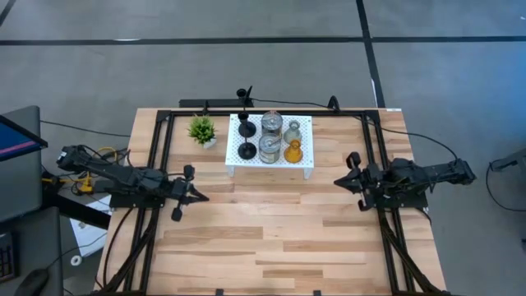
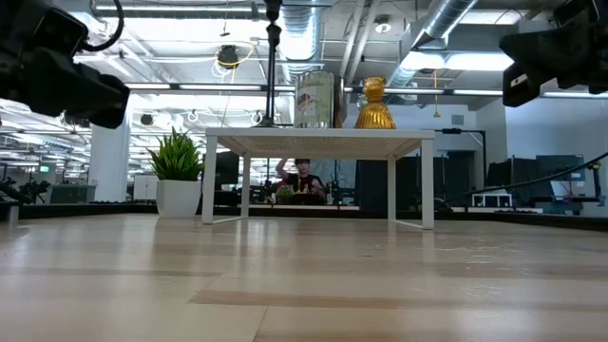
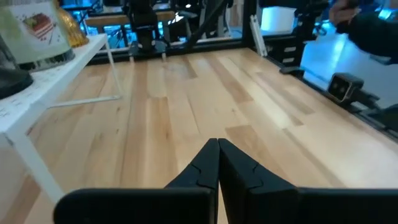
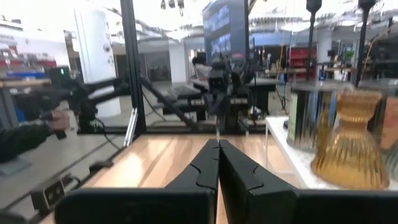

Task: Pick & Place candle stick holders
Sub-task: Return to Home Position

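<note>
All six candle stick holders (image 1: 271,125) stood grouped on the white perforated stand (image 1: 271,167) at the far side of the table (image 1: 271,238). The two black sticks (image 1: 246,130) were on its left part and the two glass jars (image 1: 269,147) in the middle. The amber holder (image 1: 293,152) and the greyish-olive holder (image 1: 293,129) were on its right.

I judged the glass pieces rigid, slick and breakable, best taken low round the body with a gentle squeeze (the amber holder's ribbed waist looked the surest place). The black sticks seemed light and tippy, so I would pinch the stem. Placing looked done to me.

The left gripper (image 1: 201,195) hung over the table's left side, fingers pressed together on nothing. The right gripper (image 1: 339,182) mirrored it on the right, likewise closed and empty. Both were well apart from the stand. A potted plant (image 1: 201,130) sat just beside the stand's left end.
</note>
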{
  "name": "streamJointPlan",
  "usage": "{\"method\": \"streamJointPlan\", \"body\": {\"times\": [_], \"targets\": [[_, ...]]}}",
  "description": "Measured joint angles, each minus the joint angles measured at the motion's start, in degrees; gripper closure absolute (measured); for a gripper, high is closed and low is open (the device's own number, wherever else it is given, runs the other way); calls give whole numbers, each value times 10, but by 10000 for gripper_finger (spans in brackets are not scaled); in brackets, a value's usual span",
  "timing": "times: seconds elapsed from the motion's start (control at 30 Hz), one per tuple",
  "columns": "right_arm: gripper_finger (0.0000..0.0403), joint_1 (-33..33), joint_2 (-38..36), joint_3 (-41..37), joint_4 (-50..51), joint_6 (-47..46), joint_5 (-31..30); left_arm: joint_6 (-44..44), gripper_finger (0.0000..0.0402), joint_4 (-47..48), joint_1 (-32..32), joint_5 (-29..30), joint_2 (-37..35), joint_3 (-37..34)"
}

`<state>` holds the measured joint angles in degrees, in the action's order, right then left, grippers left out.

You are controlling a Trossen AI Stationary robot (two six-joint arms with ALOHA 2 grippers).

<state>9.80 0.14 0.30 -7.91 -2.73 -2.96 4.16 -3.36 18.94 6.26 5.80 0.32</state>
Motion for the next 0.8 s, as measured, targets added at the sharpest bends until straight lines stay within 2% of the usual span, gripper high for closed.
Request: {"method": "streamJointPlan", "body": {"times": [0.23, 0.8], "targets": [[403, 0, 0, 0, 68, -16, 0, -21, 398, -2, 0, -5, 8, 0], [403, -1, 2, 0, 67, -23, 0, -38, 398, -8, 0, -5, 58, 0]]}}
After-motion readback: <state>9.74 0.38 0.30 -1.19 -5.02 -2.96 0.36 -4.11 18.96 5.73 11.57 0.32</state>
